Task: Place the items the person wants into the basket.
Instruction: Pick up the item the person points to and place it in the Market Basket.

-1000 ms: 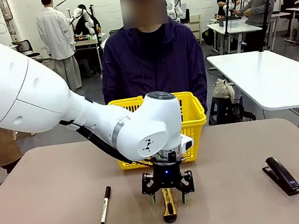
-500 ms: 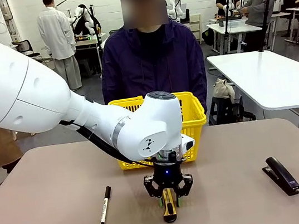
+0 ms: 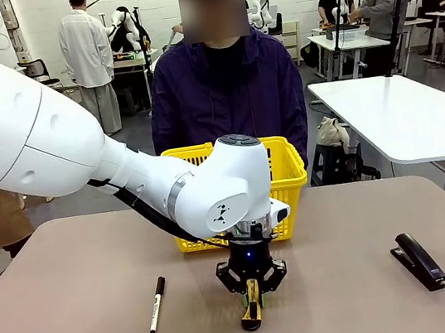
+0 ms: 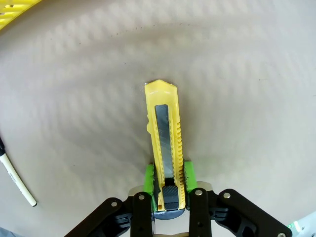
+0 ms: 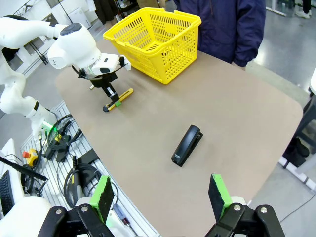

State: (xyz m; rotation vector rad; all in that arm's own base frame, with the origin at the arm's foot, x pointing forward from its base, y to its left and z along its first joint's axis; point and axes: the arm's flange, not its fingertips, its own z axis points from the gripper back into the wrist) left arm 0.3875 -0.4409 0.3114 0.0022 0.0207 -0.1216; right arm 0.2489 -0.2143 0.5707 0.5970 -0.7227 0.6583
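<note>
Left claw (image 3: 251,293) clamped on the utility knife (image 4: 165,148), green pads (image 4: 149,178) pinching its sides near one end. Knife at near centre of the counter (image 3: 78,322), long axis running near-to-far, in line with the basket (image 3: 287,175) just beyond it on the far side. Right claw (image 5: 160,197) spread wide, holding nothing, high over the right edge, well apart; left arm is nearer.

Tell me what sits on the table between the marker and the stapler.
The utility knife, with the left gripper shut on it, lies between the marker and the stapler in the front view. The rest of that stretch is bare tabletop.
</note>
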